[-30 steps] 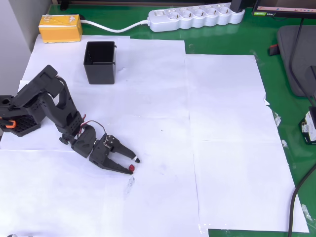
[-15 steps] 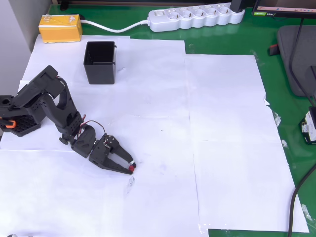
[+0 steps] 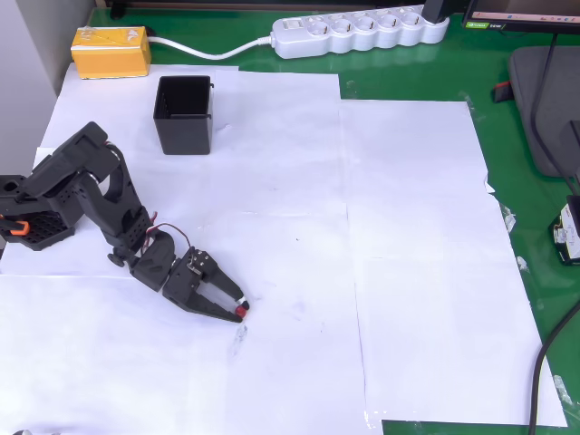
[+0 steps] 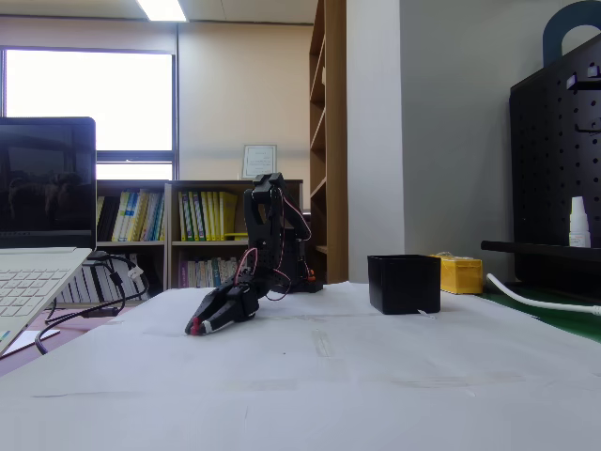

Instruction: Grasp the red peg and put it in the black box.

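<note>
Your fingers (image 3: 237, 305) are pinched almost shut on the red peg (image 3: 241, 311), which sits at their tips, low on the paper-covered counter (image 3: 408, 272). In the overhead view the black box (image 3: 184, 114) lies well apart, up and slightly left; its inside looks empty.

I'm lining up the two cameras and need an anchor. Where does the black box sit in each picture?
Overhead view: the black box stands upper left on the white paper, just below the yellow block.
Fixed view: the black box stands right of centre on the paper, with the yellow block just behind it to the right.
Shared landmark: the yellow block.
</note>
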You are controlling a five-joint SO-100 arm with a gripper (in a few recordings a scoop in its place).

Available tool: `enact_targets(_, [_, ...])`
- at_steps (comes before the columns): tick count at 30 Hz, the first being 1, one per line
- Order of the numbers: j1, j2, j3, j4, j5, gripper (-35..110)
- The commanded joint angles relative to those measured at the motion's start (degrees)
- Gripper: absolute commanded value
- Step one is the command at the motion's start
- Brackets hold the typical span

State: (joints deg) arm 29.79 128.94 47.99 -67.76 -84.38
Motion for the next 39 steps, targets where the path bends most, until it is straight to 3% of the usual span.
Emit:
enact_targets(1, [-0.5, -14.1, 3.4, 11.1, -0.1, 0])
enact_targets(11, [-4.2, -37.5, 16.4, 69.3, 2.5, 0])
enact_targets(17, [-7.6, -44.6, 24.5, 96.9, 6.9, 0])
enact_targets(33, [-27.3, -45.5, 58.7, 150.9, 25.8, 0])
enact_targets(39, [-37.3, -44.8, 64.1, 161.1, 32.3, 0])
